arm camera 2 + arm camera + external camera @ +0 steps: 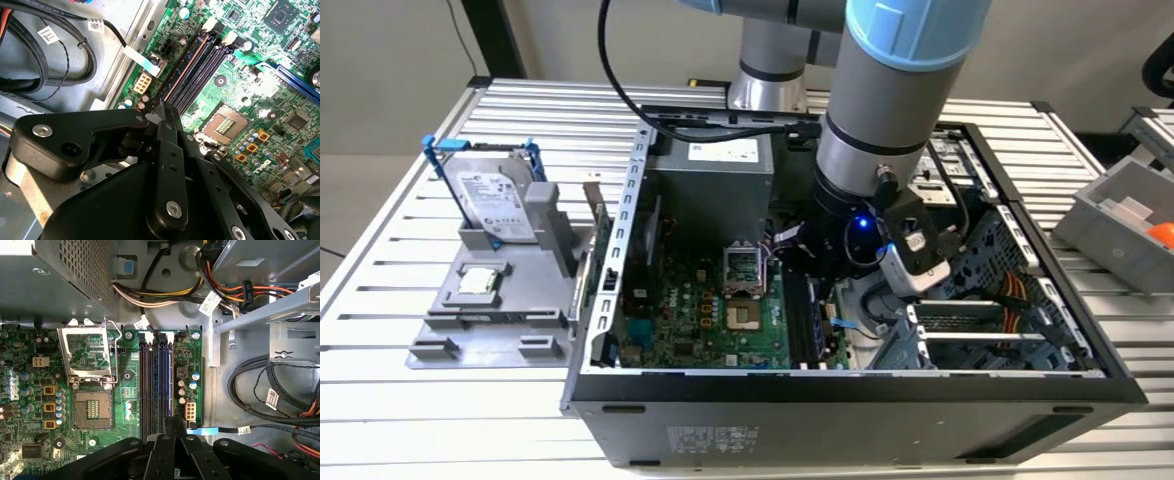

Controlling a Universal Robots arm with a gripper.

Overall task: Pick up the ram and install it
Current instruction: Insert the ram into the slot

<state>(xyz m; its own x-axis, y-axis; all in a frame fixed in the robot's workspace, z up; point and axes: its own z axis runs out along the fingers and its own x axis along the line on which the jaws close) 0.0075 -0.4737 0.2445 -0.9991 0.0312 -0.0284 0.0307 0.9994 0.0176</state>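
Pinching ram [186, 65] edge-on w/ jaws at mobo [30, 405] mem slots [147, 385]; cable tags [210, 302] illegible.

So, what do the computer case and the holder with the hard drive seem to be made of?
The case looks like sheet metal: thin folded walls, dull grey inside, black paint outside, and a perforated panel in the first wrist view. The holder looks like matte grey plastic, perhaps printed; its blocky, evenly coloured shape suggests this, but I cannot be sure. The hard drive has a shiny metal-looking shell in a blue bracket, probably plastic.
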